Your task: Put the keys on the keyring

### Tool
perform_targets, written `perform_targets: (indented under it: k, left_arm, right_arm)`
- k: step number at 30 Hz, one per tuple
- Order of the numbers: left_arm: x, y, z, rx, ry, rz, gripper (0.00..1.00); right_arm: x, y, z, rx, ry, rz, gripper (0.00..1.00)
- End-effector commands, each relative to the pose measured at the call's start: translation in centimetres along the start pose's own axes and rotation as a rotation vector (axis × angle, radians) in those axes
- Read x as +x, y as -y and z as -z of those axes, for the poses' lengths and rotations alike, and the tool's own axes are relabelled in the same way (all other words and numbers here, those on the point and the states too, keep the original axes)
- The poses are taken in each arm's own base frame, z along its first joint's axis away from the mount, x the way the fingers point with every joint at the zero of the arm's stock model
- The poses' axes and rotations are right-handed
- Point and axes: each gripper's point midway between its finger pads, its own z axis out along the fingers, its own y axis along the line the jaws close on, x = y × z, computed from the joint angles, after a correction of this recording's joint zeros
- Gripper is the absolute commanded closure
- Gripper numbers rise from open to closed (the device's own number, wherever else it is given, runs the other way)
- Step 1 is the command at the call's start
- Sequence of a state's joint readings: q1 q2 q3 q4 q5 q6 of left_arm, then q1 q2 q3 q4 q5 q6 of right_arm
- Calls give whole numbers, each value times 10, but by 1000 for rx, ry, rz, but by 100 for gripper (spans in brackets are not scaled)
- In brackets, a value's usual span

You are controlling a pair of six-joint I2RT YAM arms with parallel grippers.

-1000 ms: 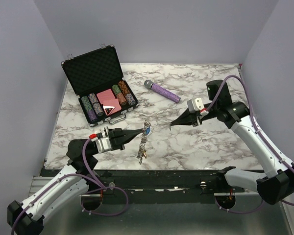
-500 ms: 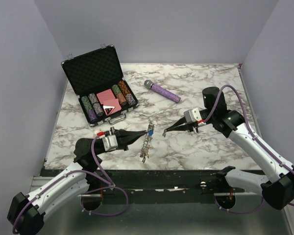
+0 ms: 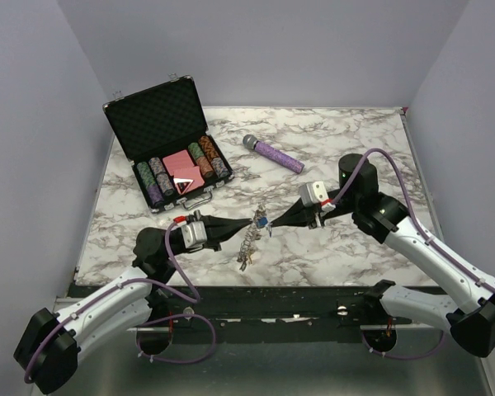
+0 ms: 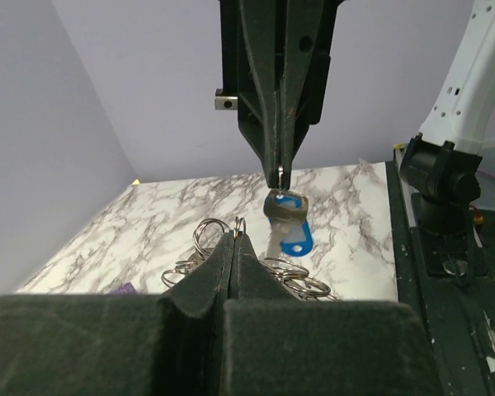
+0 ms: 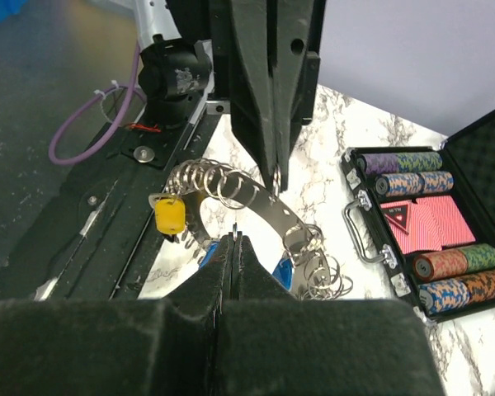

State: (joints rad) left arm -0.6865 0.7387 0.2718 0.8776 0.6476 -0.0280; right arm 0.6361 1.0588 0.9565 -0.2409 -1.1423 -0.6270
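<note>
both my claws are pressed together and meet tip to tip just off the near right corner of the poker chip case [image 3: 153,115], on the side that faces my bases. my right claw [image 4: 280,171] pinches the tiny wire loop at the head of the blue-capped key [image 4: 287,231], which hangs tilted below the tips and seems clear of the marble table [image 3: 355,247]. my left claw [image 4: 233,241] is shut on one of the small loops of the keyring [image 5: 260,202]; whether it also has the band itself i cannot tell. the keyring is a thin curved metal band strung with many little loops, arching up on the near side of the case, with the yellow-capped key [image 5: 170,216] dangling at the end farther from the case. the rest of the keys [image 3: 243,252] trail away from the case toward me. i judge all of it light but fiddly: the metal is stiff, thin and slick, the loops swing freely, and the bunch will drag or twist if i pull one part. the plastic caps are the widest, least slippery hold, but the loop at a key's head suits threading better, and the band wants holding close beside its opening so it cannot swivel. a weak pinch on wire this fine could let it flick out
</note>
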Motion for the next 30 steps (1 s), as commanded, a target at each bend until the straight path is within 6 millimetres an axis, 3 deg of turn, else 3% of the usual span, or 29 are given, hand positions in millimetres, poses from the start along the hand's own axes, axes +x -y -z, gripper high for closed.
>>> perform_targets:
  k: [1, 6, 30]
  left_arm:
    - [-37, 3, 3, -10, 161, 11, 100]
    - [-44, 5, 8, -34, 227, 110, 100]
    - [-34, 10, 12, -26, 198, 121, 100]
  right_arm:
    - [-2, 9, -3, 61, -6, -59, 100]
    - [-5, 2, -12, 54, -1, -120, 100]
    - [-2, 13, -34, 112, -18, -204, 100]
